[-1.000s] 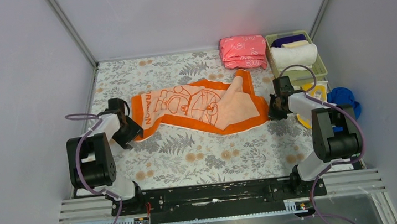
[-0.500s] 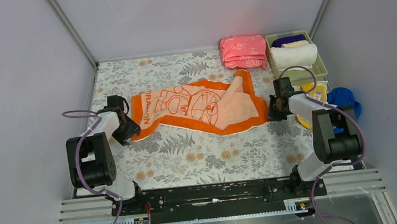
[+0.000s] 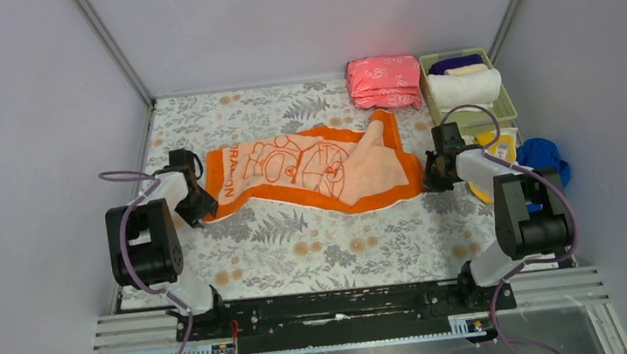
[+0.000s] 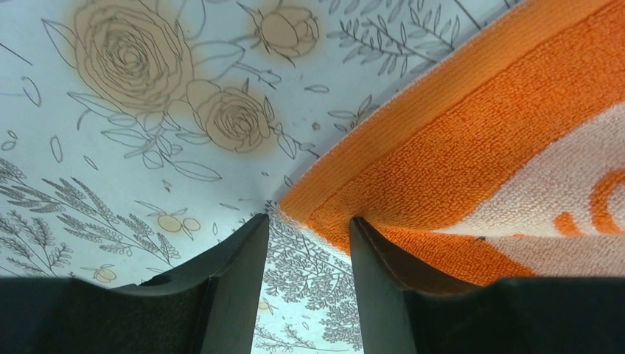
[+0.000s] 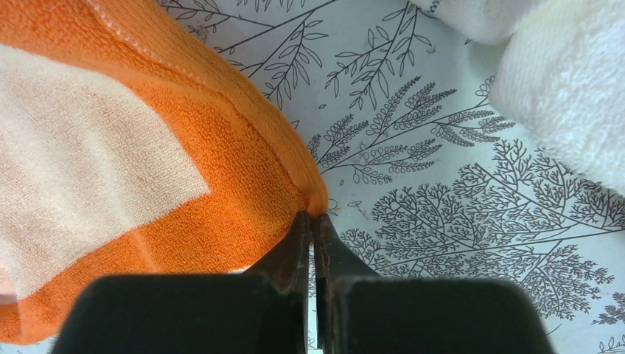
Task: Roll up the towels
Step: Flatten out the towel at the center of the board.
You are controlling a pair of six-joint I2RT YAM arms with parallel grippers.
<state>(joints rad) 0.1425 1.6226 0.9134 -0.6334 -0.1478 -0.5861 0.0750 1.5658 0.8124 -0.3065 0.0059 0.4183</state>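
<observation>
An orange towel (image 3: 318, 169) with a white pattern lies spread across the middle of the floral table, its right part folded over. My left gripper (image 3: 199, 205) is at the towel's near-left corner. In the left wrist view its jaws (image 4: 309, 221) stand open, one on each side of the orange towel's (image 4: 479, 147) corner tip. The right finger presses on the cloth. My right gripper (image 3: 429, 174) is at the towel's right corner. The right wrist view shows that gripper (image 5: 311, 215) shut on the orange towel's (image 5: 184, 162) corner.
A folded pink stack (image 3: 384, 82) lies at the back right. Beside it a green basket (image 3: 509, 102) holds a rolled cream towel (image 3: 464, 88) and a dark blue one (image 3: 454, 63). A yellow towel (image 3: 504, 141) and a blue towel (image 3: 545, 155) lie behind the right arm. Walls stand close on both sides.
My left gripper has crept back and left along with the towel's corner, and its jaws have narrowed. The right gripper has stayed put.
</observation>
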